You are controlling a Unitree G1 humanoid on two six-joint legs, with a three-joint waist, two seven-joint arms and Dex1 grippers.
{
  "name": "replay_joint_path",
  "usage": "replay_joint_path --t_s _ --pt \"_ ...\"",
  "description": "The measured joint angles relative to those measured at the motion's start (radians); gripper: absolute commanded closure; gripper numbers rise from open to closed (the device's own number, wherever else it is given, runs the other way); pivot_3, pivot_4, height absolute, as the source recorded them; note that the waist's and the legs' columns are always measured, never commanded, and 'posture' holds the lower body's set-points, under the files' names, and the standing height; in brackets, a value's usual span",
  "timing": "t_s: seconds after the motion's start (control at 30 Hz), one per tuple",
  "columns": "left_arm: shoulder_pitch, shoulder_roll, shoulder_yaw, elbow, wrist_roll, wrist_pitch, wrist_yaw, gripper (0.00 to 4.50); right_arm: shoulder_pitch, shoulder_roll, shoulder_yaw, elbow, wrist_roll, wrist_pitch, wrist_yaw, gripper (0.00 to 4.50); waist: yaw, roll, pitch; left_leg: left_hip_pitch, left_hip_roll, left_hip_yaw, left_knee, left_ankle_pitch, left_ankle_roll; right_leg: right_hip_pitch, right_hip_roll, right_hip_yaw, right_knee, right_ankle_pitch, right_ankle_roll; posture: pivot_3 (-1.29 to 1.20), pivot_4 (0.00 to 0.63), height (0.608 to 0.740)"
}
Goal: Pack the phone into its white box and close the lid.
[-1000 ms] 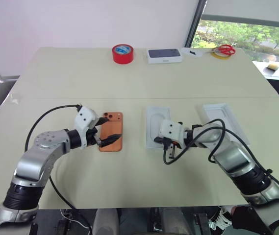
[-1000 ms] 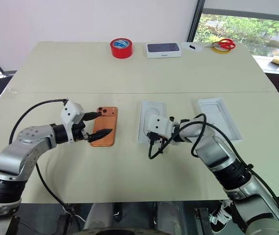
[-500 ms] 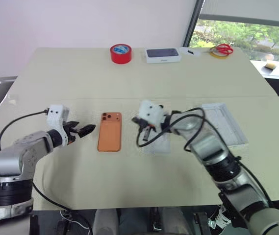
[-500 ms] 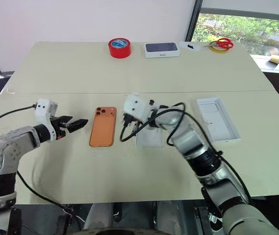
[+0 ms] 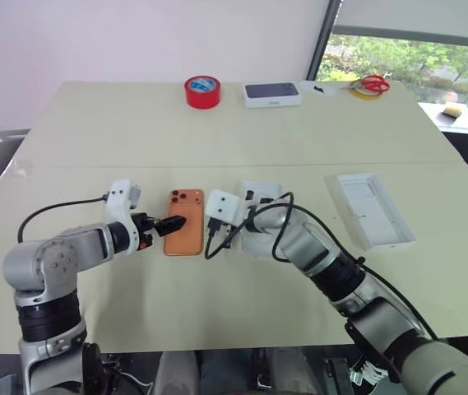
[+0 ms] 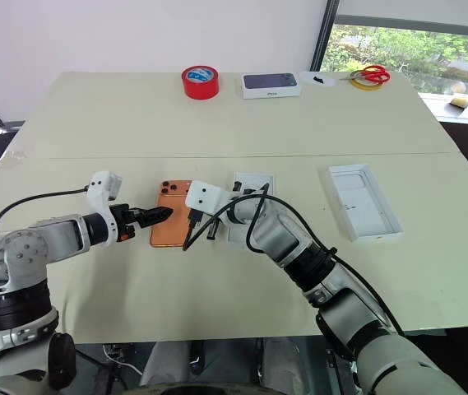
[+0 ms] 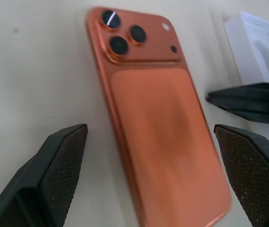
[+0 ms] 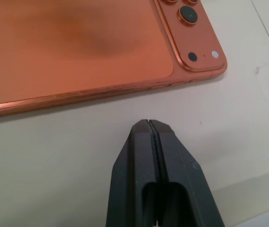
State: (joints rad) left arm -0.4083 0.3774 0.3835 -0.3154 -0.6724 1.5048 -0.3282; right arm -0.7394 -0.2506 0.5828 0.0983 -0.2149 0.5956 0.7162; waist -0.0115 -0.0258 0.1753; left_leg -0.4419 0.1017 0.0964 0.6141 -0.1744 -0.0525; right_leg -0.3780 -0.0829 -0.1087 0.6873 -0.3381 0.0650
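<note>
**Head view: both grippers at the phone, nothing held**

Left eye view gives me the phone (image 5: pixel 186 221) lying back-up on the tabletop (image 5: pixel 217 132), its lens cluster at the end away from me. My left gripper (image 5: pixel 170 224) comes in from the phone's left with its fingers spread wide; its tips reach over the phone's left edge. In the left wrist view the two textured pads (image 7: pixel 54 175) stand well apart on either side of the phone's near end, grasping nothing.

My right gripper (image 6: pixel 210 230) sits just off the phone's right long edge. In the right wrist view its fingers (image 8: pixel 160 184) are clenched tight together with nothing between them, tips on the bare tabletop just short of the phone's side; I cannot tell whether they touch it.

Directly behind the right gripper, partly hidden by its wrist and cable, lies the white box (image 5: pixel 260 197). The lid (image 5: pixel 373 210) lies open side up well off to the right of that gripper.

Far beyond both grippers, along the tabletop's far edge, I see a red tape roll (image 5: pixel 202 90), a closed dark-topped box (image 5: pixel 272 94) and red-handled scissors (image 5: pixel 373 83).
</note>
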Motion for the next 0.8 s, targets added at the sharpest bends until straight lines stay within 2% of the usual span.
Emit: replay_joint_path --t_s 0.3,0.5,0.8 --pt "-0.020 -0.109 0.053 -0.011 -0.019 0.064 0.019 0.00 0.010 0.000 -0.003 -0.003 -0.017 -0.018 0.015 4.49 0.004 0.000 -0.001 0.000 -0.001 -0.002 0.000 0.000 0.000 0.002 0.000 -0.002 -0.001 0.000 0.000 0.00 0.150 0.730" --pt "-0.038 -0.183 0.064 0.027 -0.097 0.096 0.036 0.00 0.018 0.006 -0.004 -0.005 -0.022 -0.031 0.015 4.49 -0.001 0.000 -0.001 0.000 -0.001 -0.002 0.000 0.000 0.000 0.002 0.000 -0.002 -0.001 0.000 0.000 0.00 0.150 0.730" --pt "-0.069 -0.176 0.096 0.071 -0.133 0.101 0.084 0.00 0.024 0.009 -0.003 -0.008 -0.029 -0.042 0.017 4.49 -0.003 0.000 0.000 0.000 -0.001 -0.003 0.000 0.000 0.000 0.001 0.000 -0.002 -0.001 0.000 0.000 0.00 0.150 0.730"
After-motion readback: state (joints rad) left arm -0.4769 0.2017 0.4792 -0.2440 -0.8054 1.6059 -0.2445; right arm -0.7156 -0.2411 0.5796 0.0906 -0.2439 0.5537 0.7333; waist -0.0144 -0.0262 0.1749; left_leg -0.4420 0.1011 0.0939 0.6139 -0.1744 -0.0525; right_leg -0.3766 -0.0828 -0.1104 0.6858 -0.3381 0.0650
